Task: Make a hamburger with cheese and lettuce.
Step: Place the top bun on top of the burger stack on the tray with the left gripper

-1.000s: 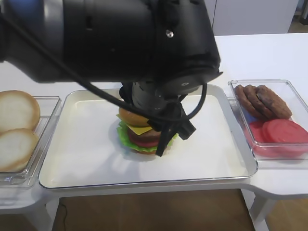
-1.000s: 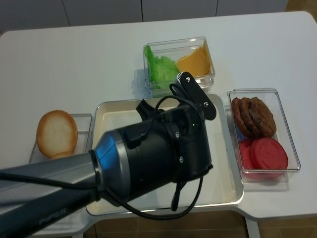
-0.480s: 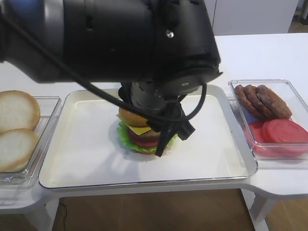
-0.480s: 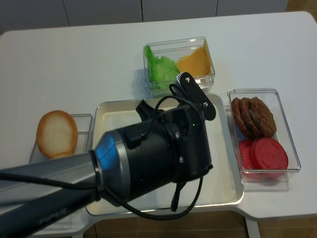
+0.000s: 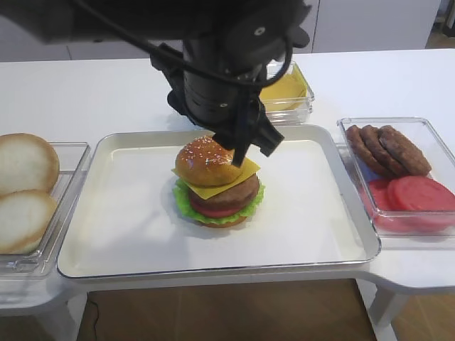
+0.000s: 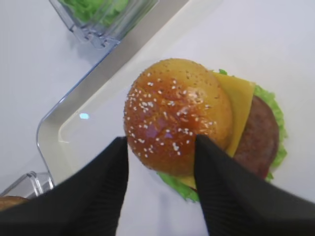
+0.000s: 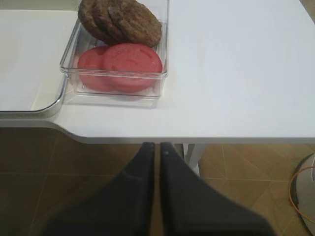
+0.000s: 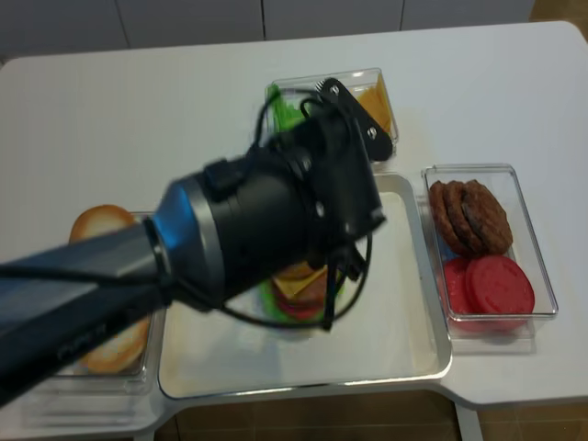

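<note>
Exterior high view showed the hamburger (image 5: 215, 186) standing in the middle of the white tray (image 5: 128, 234), its sesame top tilted toward the left, the cheese (image 5: 213, 189) poking out as a yellow corner beneath it and the lettuce (image 5: 186, 204) frilling around the base. The left gripper (image 5: 242, 138) hung just above and behind the bun, fingers parted and grasping nothing, and its dark arm hid much of the far table. Two pale bun halves (image 5: 25, 181) lay in a clear box at the left; at the right another clear box (image 5: 426, 128) held three brown patties (image 5: 387, 148) and two red tomato slices (image 5: 416, 195). Right wrist view looked down on that same box, with three patties (image 7: 120, 18) far and two tomato slices (image 7: 123, 61) near, while the right gripper (image 7: 157, 147) hung off the table's near edge, its fingers pressed together on nothing. Left wrist view had the two dark fingers (image 6: 101, 187) spread at either side of the sesame top without clasping it, with a green-filled clear box (image 6: 106, 19) at the far left. Realsense view was largely blocked by the blurred left arm (image 8: 239, 230); only a strip of burger showed under it, and part of the far box with the yellow slices (image 8: 375, 103).
</note>
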